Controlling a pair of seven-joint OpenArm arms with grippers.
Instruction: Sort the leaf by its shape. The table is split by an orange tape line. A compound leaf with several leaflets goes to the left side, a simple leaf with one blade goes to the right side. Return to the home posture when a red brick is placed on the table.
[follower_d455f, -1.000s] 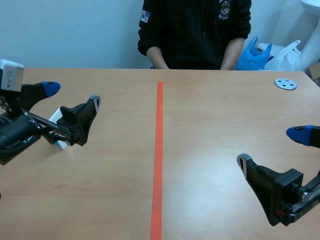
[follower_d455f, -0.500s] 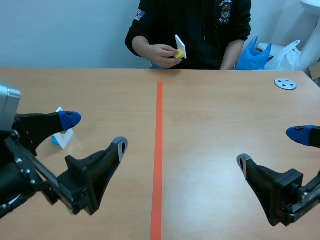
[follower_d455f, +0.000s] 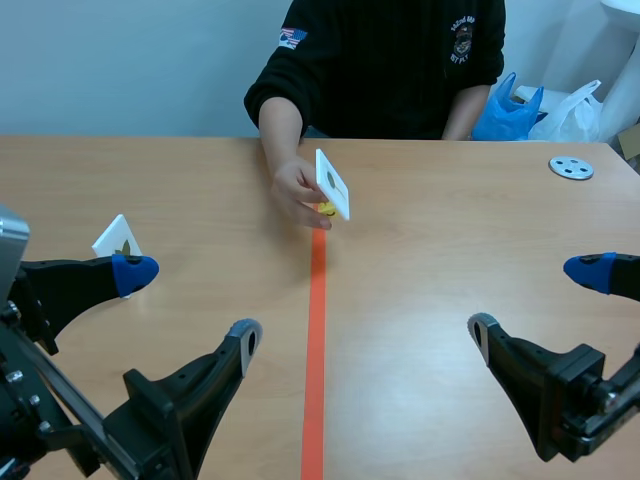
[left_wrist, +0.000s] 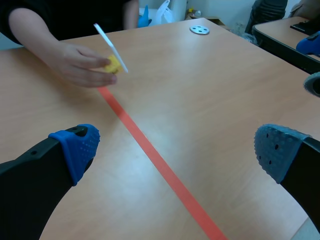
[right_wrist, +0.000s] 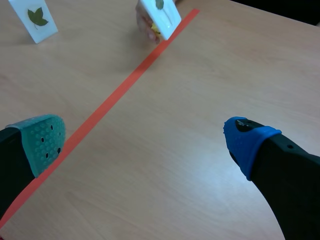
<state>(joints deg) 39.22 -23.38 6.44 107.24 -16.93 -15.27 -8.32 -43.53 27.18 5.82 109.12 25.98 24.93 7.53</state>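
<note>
Since half a second ago the person's hand (follower_d455f: 293, 190) has come down from the chest to the far end of the orange tape line (follower_d455f: 316, 330), holding a tilted white leaf card (follower_d455f: 332, 184) by its yellow base (follower_d455f: 326, 209). The left end effector (follower_d455f: 190, 300) has drawn back toward the near edge. It and the right end effector (follower_d455f: 534, 298) hang low over the counter (follower_d455f: 450, 230), fingers spread wide, holding nothing. A second leaf card (follower_d455f: 118, 240) stands upright on the left side, well apart from the line.
</note>
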